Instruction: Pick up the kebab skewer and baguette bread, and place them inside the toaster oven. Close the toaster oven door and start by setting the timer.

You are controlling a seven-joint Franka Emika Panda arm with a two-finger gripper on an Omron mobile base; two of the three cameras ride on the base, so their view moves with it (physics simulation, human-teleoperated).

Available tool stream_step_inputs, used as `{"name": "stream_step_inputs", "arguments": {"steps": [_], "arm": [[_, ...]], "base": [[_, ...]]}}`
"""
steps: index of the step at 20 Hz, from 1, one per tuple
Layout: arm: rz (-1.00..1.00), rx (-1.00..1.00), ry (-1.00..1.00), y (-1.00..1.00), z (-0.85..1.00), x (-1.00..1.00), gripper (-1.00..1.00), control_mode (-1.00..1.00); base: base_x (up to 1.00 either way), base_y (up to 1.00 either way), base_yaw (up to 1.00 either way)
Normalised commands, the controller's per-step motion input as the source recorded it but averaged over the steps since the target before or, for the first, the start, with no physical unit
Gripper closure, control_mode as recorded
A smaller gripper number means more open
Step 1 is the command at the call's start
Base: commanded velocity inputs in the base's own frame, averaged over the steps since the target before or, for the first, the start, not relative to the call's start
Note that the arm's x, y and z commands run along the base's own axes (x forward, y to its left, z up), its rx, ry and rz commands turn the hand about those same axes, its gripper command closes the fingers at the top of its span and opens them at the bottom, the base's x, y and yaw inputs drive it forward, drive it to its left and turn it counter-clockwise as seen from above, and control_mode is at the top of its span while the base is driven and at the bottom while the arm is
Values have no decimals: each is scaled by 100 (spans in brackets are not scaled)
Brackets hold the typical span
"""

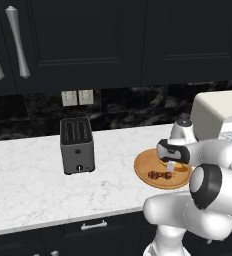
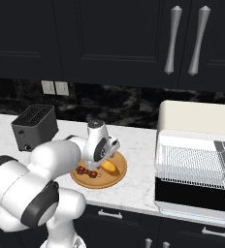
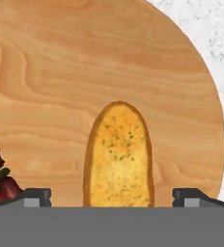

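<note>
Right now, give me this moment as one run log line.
end effector: open, over baguette bread | kebab skewer: on wooden plate, beside bread | toaster oven: door down, rack bare

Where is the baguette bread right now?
The baguette bread lies on the round wooden plate, between the open hand's fingertips, with the kebab skewer beside it.

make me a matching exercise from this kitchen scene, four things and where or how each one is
Things:
1. baguette bread
2. kebab skewer
3. toaster oven door
4. slot toaster

Places or states:
A. folded down open
B. standing on the marble counter, left of the wooden plate
C. on the plate, between the open pincer tips
D. on the plate, beside the bread

Pairs: 1-C, 2-D, 3-A, 4-B
</note>
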Motion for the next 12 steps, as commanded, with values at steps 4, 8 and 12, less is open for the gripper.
{"name": "stream_step_inputs", "arguments": {"steps": [4, 8, 12], "arm": [[0, 0, 0, -14, -29, 0, -100, -100], [0, 0, 0, -11, -34, 0, -100, -100], [0, 0, 0, -11, -17, 0, -100, -100]], "base": [[0, 0, 0], [0, 0, 0], [0, 0, 0]]}}
